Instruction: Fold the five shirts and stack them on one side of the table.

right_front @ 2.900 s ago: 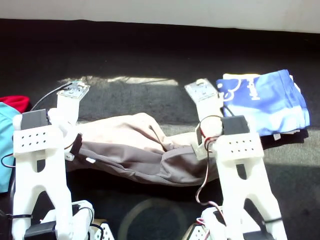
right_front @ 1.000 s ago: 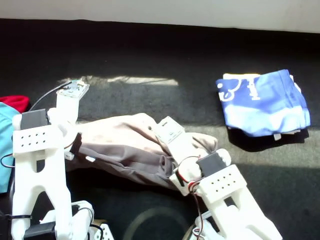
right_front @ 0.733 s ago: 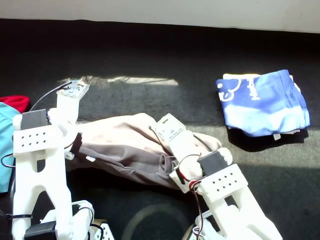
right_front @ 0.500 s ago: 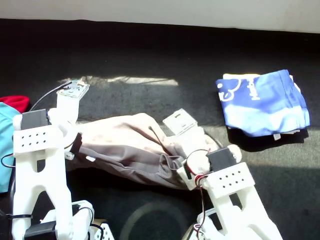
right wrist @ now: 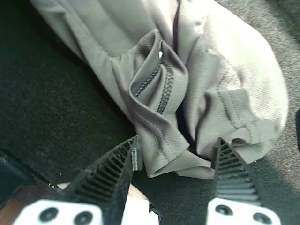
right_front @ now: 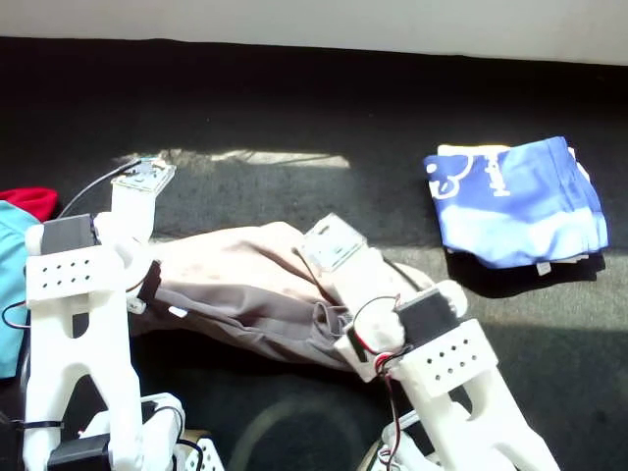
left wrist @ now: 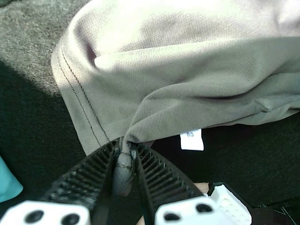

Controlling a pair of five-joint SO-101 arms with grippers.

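A beige-grey shirt (right_front: 245,280) lies crumpled across the middle of the dark table. My left gripper (left wrist: 125,149) is shut on a pinch of its stitched hem (left wrist: 75,105), at the shirt's left end under the left arm (right_front: 83,280). The right arm (right_front: 417,329) leans over the shirt's right end. There my right gripper (right wrist: 177,146) hangs open just above a bunched fold with a zigzag seam (right wrist: 157,86), with nothing between its fingers. A folded blue-and-white shirt (right_front: 515,196) rests on a folded black one (right_front: 569,265) at the far right.
A teal shirt (right_front: 8,285) and a red one (right_front: 31,200) lie at the left edge. A white wall edge (right_front: 314,20) runs along the back. A small white label (left wrist: 191,139) shows on the beige-grey shirt.
The right arm swung left from beside the blue stack to over the beige-grey shirt's right end, then shifted slightly there. The left arm stayed still, holding the hem.
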